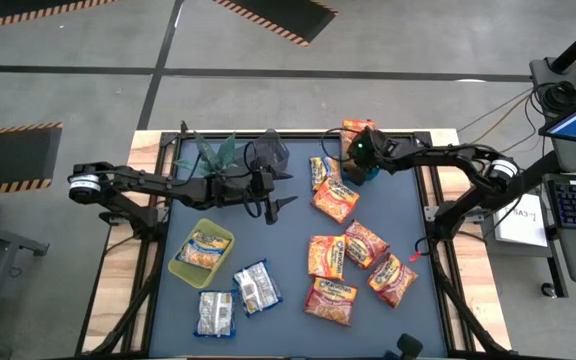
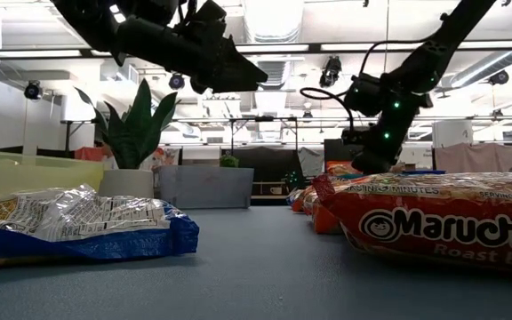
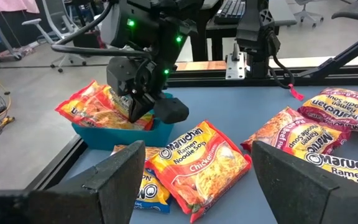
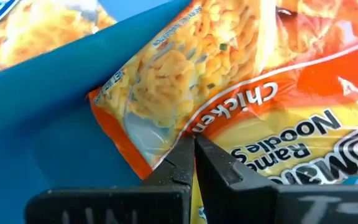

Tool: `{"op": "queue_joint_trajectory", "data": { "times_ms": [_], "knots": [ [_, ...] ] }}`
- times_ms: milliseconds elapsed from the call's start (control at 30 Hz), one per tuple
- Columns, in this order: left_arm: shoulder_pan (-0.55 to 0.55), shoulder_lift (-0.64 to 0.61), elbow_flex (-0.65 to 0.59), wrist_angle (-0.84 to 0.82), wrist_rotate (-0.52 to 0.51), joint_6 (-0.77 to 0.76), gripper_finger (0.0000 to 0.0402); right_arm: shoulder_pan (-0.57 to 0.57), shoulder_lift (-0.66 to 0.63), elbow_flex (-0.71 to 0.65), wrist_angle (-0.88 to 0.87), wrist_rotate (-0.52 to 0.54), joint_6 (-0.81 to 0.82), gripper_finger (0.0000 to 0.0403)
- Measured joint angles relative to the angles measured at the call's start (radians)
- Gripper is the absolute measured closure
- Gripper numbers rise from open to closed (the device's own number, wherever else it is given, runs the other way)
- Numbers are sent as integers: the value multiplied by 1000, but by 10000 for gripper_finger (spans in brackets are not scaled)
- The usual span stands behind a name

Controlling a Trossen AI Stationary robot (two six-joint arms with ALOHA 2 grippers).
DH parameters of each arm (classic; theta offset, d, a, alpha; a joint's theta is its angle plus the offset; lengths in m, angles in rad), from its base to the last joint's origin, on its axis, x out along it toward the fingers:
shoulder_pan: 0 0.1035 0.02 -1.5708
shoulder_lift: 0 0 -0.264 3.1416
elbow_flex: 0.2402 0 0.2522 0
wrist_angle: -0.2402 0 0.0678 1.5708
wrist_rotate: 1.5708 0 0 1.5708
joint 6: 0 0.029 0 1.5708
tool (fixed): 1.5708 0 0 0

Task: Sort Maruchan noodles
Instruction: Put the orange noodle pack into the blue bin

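Observation:
Maruchan noodle packets lie across the blue table. Several orange ones are on the right, whitish-silver ones are near the front left, and a yellow-and-blue one sits in the yellow-green bin. My right gripper points down into the teal bin at the far right, shut on an orange chicken packet. My left gripper hangs open above the table's middle, holding nothing. My right gripper pinches the chicken packet between its two shut fingers at the orange edge. The fingers slant down from above into the teal bin. The packet is tilted, its lower part inside the bin and one end sticking out over the rim.
A potted plant and a dark round thing stand at the far left. An orange chicken packet and a yellow one lie just in front of the teal bin. The table's middle strip between the two groups is bare blue surface.

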Motion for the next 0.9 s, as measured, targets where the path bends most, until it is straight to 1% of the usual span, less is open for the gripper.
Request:
{"op": "queue_joint_trajectory", "data": {
  "times_ms": [167,333,700,900],
  "knots": [
    [0,0,0,0,0,-9,125,-12,5,-38,104,-1,-2,394],
    [0,0,0,2,1,-11,125,-30,29,-56,135,-15,1,394],
    [0,0,0,2,1,-22,125,-33,140,-57,233,-7,17,394],
    [0,0,0,2,2,-26,125,-32,112,-57,257,7,27,394]
  ]
}}
